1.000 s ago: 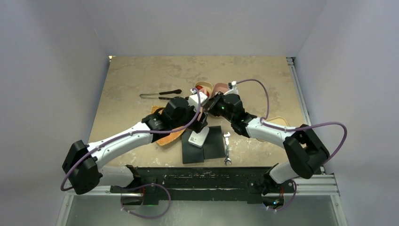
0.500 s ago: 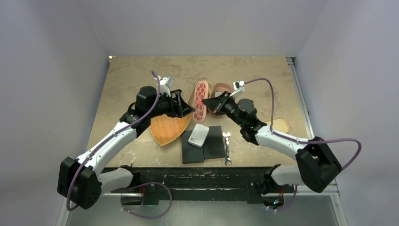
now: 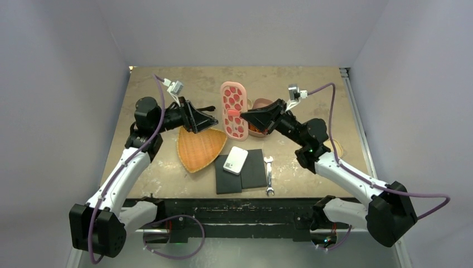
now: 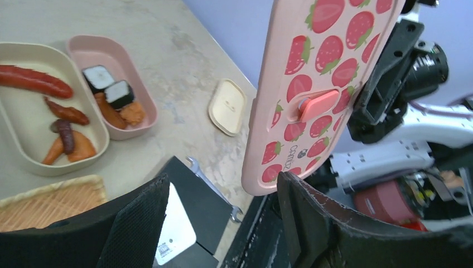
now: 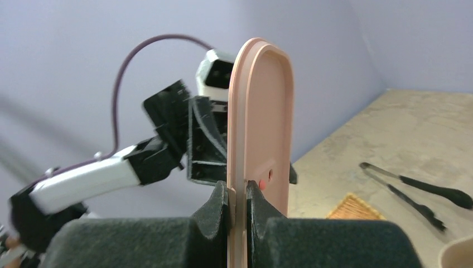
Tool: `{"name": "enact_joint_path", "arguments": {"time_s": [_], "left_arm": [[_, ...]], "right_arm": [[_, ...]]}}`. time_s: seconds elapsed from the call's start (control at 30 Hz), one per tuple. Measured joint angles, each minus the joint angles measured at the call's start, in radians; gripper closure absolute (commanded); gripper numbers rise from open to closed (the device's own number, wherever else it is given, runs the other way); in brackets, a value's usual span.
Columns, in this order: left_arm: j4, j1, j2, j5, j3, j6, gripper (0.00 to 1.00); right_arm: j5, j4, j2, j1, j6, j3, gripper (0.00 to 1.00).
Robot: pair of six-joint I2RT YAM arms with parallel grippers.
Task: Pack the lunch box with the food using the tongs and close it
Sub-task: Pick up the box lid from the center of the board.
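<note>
Lid (image 5: 259,111), probably light, stiff and slippery, is pinched at its rim by right gripper (image 5: 238,196); left gripper (image 4: 223,187) wide, empty.

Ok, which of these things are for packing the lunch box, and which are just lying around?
For the job: lunch box, food, strawberry lid, tongs.
Lying about: wrench, woven tray, black pads, white box.
</note>
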Motion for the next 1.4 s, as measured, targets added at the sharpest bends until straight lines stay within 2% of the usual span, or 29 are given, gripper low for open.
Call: {"name": "enact_joint_path", "arguments": {"time_s": [0.17,0.37,0.43,0.53,0.6,0.67,0.73,1.03,1.13,1.2,1.23,1.4], "left_arm": [[0.037,0.0,-0.008,0.146,0.0,-0.008,0.3],[0.093,-0.031,-0.01,0.243,0.0,-0.027,0.33],[0.119,-0.072,-0.01,0.255,0.0,-0.037,0.46],[0.142,-0.135,-0.005,0.27,0.005,-0.045,0.75],[0.152,-0.164,0.004,0.268,0.01,-0.043,0.9],[0.167,-0.169,0.008,0.303,0.01,-0.042,1.0],[0.185,-0.177,0.002,0.312,0.013,-0.034,1.0],[0.178,-0.179,0.002,0.258,0.011,-0.059,1.0],[0.18,-0.179,0.002,0.22,0.01,-0.077,1.0],[0.182,-0.177,0.003,0.208,0.007,-0.086,1.0],[0.182,-0.176,0.003,0.206,0.006,-0.089,1.0],[0.182,-0.168,0.011,0.209,0.006,-0.09,1.0]], "right_arm": [[-0.154,0.052,0.007,0.0,0.012,0.051,1.0],[-0.273,0.149,0.051,0.0,0.053,0.095,1.0],[-0.296,0.166,0.069,0.0,0.066,0.097,1.0],[-0.317,0.173,0.09,0.002,0.074,0.097,1.0],[-0.329,0.175,0.093,0.002,0.089,0.097,1.0],[-0.331,0.169,0.087,0.002,0.086,0.098,1.0],[-0.324,0.146,0.087,-0.008,0.094,0.098,0.99],[-0.291,0.035,0.071,-0.005,0.029,0.105,0.55],[-0.297,0.01,0.071,-0.004,0.01,0.105,0.5],[-0.299,-0.003,0.071,-0.004,0.002,0.105,0.5],[-0.3,-0.011,0.071,-0.004,-0.003,0.105,0.53],[-0.298,-0.065,0.071,-0.005,-0.04,0.108,0.88]]}}
